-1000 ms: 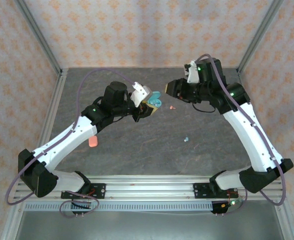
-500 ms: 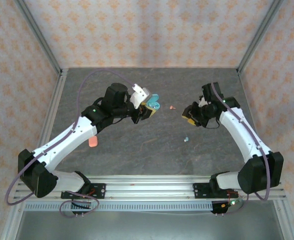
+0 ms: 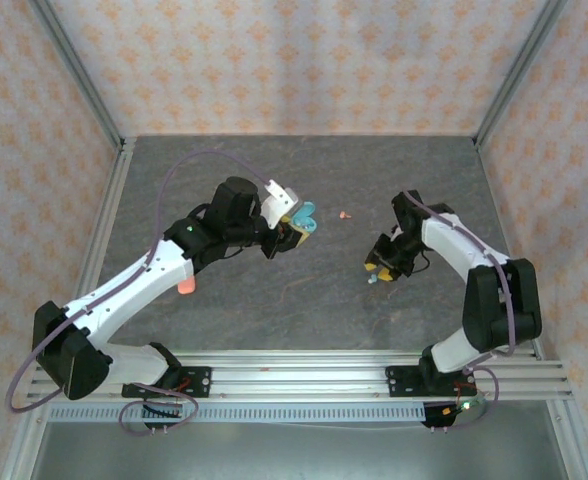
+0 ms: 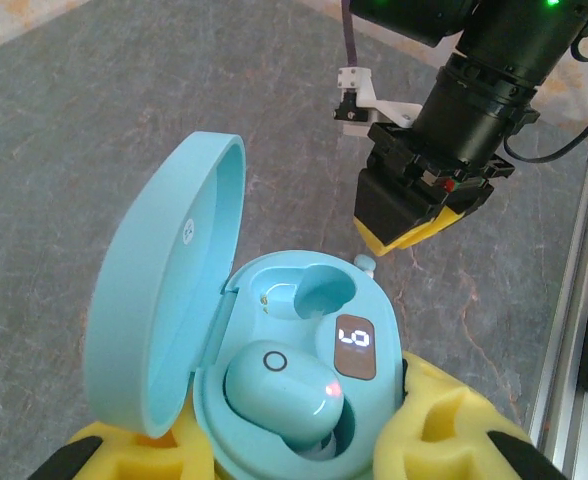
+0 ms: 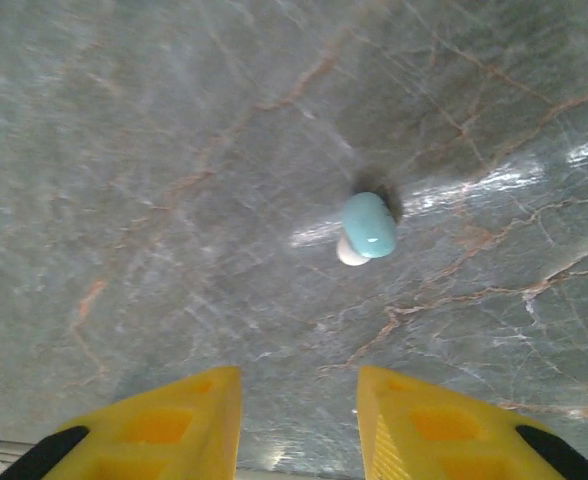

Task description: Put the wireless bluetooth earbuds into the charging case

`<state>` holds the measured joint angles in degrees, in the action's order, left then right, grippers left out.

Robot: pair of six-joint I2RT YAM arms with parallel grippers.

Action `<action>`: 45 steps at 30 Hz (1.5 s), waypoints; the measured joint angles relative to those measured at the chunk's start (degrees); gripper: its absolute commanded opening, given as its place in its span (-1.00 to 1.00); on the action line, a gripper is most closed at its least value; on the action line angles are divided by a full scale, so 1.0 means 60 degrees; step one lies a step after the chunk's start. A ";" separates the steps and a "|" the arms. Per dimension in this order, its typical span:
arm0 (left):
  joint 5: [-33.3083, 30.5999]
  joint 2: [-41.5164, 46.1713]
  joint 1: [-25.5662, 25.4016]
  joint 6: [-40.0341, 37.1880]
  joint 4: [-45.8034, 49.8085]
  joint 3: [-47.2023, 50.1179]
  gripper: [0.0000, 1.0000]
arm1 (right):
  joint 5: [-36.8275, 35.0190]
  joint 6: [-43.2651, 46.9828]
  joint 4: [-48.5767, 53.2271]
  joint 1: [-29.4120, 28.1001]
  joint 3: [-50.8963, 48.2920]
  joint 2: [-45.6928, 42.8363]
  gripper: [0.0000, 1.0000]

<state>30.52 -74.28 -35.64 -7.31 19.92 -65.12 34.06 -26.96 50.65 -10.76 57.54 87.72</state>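
Observation:
My left gripper is shut on the light blue charging case, holding it above the table with its lid swung open. One light blue earbud sits in the case's near socket, and the far socket is empty. A second light blue earbud lies on the table. My right gripper hovers just above and beside it, open, its yellow fingers apart with nothing between them. A tiny salmon-pink earbud lies farther back, between the two grippers.
A salmon-pink oval case lies on the table beside my left forearm. Metal posts and patterned walls close in the back and sides. An aluminium rail runs along the near edge.
My right arm has swung from the back of the table down and nearer, ending low over the loose light blue earbud. My left arm with the case has shifted slightly.

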 measured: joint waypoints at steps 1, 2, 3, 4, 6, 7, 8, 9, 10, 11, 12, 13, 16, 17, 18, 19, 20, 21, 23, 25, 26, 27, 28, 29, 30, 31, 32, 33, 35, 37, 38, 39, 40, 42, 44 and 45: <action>-0.0004 0.0000 0.0000 -0.0004 0.0007 0.0007 -1.00 | 0.0000 0.0011 -0.0040 0.0000 -0.0106 0.0015 -0.33; -0.0018 0.0004 0.0000 -0.0004 0.0004 0.0007 -1.00 | 0.0000 0.0033 -0.0062 0.0000 -0.0208 0.0015 -0.34; -0.0029 0.0011 0.0000 -0.0007 0.0004 0.0007 -1.00 | -0.0011 0.0044 -0.0109 0.0000 -0.0288 0.0015 -0.35; -0.0062 0.0025 0.0000 -0.0007 0.0007 0.0007 -1.00 | -0.0025 0.0073 -0.0164 0.0000 -0.0335 0.0015 -0.36; -0.0138 0.0055 0.0000 -0.0004 0.0004 0.0007 -1.00 | -0.0036 0.0178 -0.0310 0.0000 -0.0412 0.0036 -0.39; -0.0168 0.0073 0.0000 -0.0007 0.0000 0.0007 -1.00 | -0.0036 0.0226 -0.0368 0.0000 -0.0430 0.0073 -0.40; -0.0175 0.0091 0.0000 -0.0004 -0.0004 0.0007 -1.00 | -0.0040 0.0284 -0.0423 0.0000 -0.0441 0.0127 -0.41; -0.0175 0.0109 0.0000 0.0000 -0.0004 0.0015 -1.00 | -0.0062 0.0364 -0.0470 0.0000 -0.0459 0.0193 -0.42; -0.0175 0.0117 0.0000 0.0000 -0.0007 0.0015 -1.00 | -0.0091 0.0412 -0.0495 0.0000 -0.0470 0.0237 -0.42; -0.0175 0.0117 0.0000 0.0004 -0.0011 0.0018 -1.00 | -0.0146 0.0477 -0.0521 0.0000 -0.0488 0.0266 -0.42; -0.0175 0.0117 0.0000 0.0022 -0.0018 0.0029 -1.00 | -0.0211 0.0546 -0.0539 0.0000 -0.0517 0.0266 -0.42; -0.0175 0.0117 0.0000 0.0036 -0.0029 0.0047 -1.00 | -0.0259 0.0594 -0.0539 0.0000 -0.0535 0.0266 -0.43; -0.0175 0.0109 0.0000 0.0066 -0.0029 0.0062 -1.00 | -0.0368 0.0754 -0.0590 0.0000 -0.0594 0.0266 -0.43; -0.0171 0.0106 0.0000 0.0066 -0.0029 0.0062 -1.00 | -0.0397 0.0798 -0.0601 0.0000 -0.0601 0.0270 -0.44; -0.0175 0.0106 0.0000 0.0066 -0.0029 0.0062 -1.00 | -0.0412 0.0812 -0.0601 0.0000 -0.0601 0.0284 -0.44; -0.0175 0.0102 0.0000 0.0066 -0.0029 0.0058 -1.00 | -0.0433 0.0852 -0.0605 0.0000 -0.0601 0.0306 -0.44; -0.0171 0.0084 0.0000 0.0066 -0.0029 0.0058 -1.00 | -0.0452 0.0874 -0.0608 0.0000 -0.0601 0.0331 -0.45; -0.0171 0.0051 0.0000 0.0062 -0.0029 0.0051 -1.00 | -0.0466 0.0892 -0.0612 0.0000 -0.0601 0.0368 -0.45; -0.0171 -0.0076 0.0000 0.0062 -0.0025 0.0029 -1.00 | -0.0499 0.0943 -0.0641 0.0000 -0.0601 0.0452 -0.46; -0.0171 -0.0219 0.0000 0.0062 -0.0004 -0.0015 -1.00 | -0.0539 0.1009 -0.0685 0.0000 -0.0601 0.0528 -0.47; -0.0171 -0.0280 0.0000 0.0062 0.0007 -0.0044 -1.00 | -0.0546 0.1020 -0.0703 0.0000 -0.0601 0.0554 -0.47; -0.0168 -0.0331 0.0000 0.0062 0.0007 -0.0076 -1.00 | -0.0579 0.1042 -0.0718 0.0000 -0.0601 0.0572 -0.48; -0.0168 -0.0372 0.0000 0.0062 0.0007 -0.0109 -1.00 | -0.0601 0.1053 -0.0739 0.0000 -0.0601 0.0597 -0.48; -0.0171 -0.0393 0.0000 0.0058 0.0004 -0.0127 -1.00 | -0.0619 0.1082 -0.0772 0.0000 -0.0601 0.0623 -0.48; -0.0168 -0.0404 0.0000 0.0058 0.0007 -0.0153 -1.00 | -0.0637 0.1115 -0.0787 0.0000 -0.0601 0.0648 -0.48; -0.0168 -0.0419 0.0000 0.0058 0.0011 -0.0186 -1.00 | -0.0656 0.1126 -0.0812 0.0000 -0.0601 0.0681 -0.48; -0.0168 -0.0441 0.0000 0.0055 0.0007 -0.0233 -1.00 | -0.0681 0.1151 -0.0831 0.0000 -0.0601 0.0714 -0.48; -0.0168 -0.0463 0.0000 0.0055 0.0007 -0.0270 -1.00 | -0.0685 0.1177 -0.0849 0.0000 -0.0601 0.0747 -0.48; -0.0168 -0.0470 0.0000 0.0051 0.0007 -0.0317 -1.00 | -0.0688 0.1224 -0.0882 0.0000 -0.0601 0.0820 -0.48; -0.0168 -0.0474 0.0000 0.0033 0.0007 -0.0339 -1.00 | -0.0688 0.1257 -0.0911 0.0000 -0.0597 0.0874 -0.48; -0.0168 -0.0470 0.0000 0.0033 0.0007 -0.0342 -1.00 | -0.0692 0.1268 -0.0933 0.0000 -0.0597 0.0911 -0.48; -0.0168 -0.0474 0.0000 0.0033 0.0011 -0.0342 -1.00 | -0.0692 0.1271 -0.0954 0.0000 -0.0597 0.0943 -0.48; -0.0168 -0.0477 0.0000 0.0033 0.0011 -0.0346 -1.00 | -0.0688 0.1279 -0.0980 0.0000 -0.0594 0.0991 -0.48; -0.0168 -0.0481 0.0000 0.0033 0.0015 -0.0361 -1.00 | -0.0674 0.1293 -0.1035 0.0000 -0.0590 0.1075 -0.49; -0.0168 -0.0481 0.0000 0.0033 0.0022 -0.0379 -1.00 | -0.0619 0.1297 -0.1100 0.0000 -0.0583 0.1140 -0.49; -0.0168 -0.0481 0.0000 0.0033 0.0029 -0.0382 -1.00 | -0.0605 0.1300 -0.1100 0.0000 -0.0561 0.1169 -0.49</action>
<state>29.52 -77.17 -35.64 -7.11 20.10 -67.42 30.44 -19.16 44.05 -10.76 54.17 94.74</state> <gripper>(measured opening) 0.250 0.256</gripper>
